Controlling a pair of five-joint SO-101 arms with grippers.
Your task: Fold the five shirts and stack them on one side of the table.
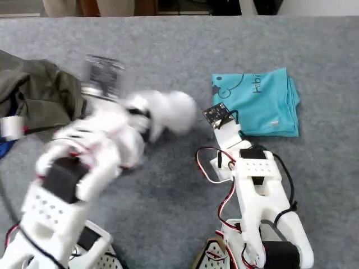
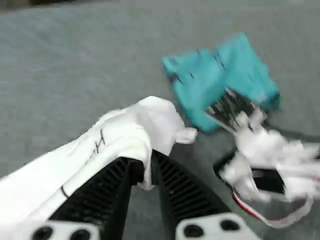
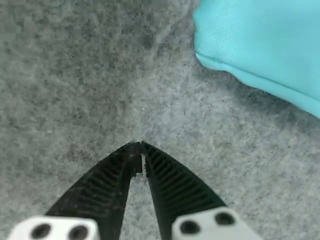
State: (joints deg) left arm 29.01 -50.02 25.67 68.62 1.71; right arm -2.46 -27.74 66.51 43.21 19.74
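Note:
A white shirt (image 2: 131, 136) hangs bunched from my left gripper (image 2: 146, 176), which is shut on its cloth. In the high view the same white shirt (image 1: 168, 109) is held above the middle of the table by the left arm (image 1: 84, 162). A folded teal shirt (image 1: 257, 102) lies flat at the back right, and the left wrist view shows that teal shirt (image 2: 220, 80) beyond the white one. My right gripper (image 3: 139, 152) is shut on nothing, low over bare grey cloth just beside the teal shirt (image 3: 265, 42). The right arm (image 1: 255, 179) stands in front of the teal shirt.
A heap of olive-green clothing (image 1: 39, 95) lies at the table's left edge, with a white and blue item (image 1: 10, 128) beside it. The grey table cover (image 1: 185, 50) stretches bare across the back and between the two arms.

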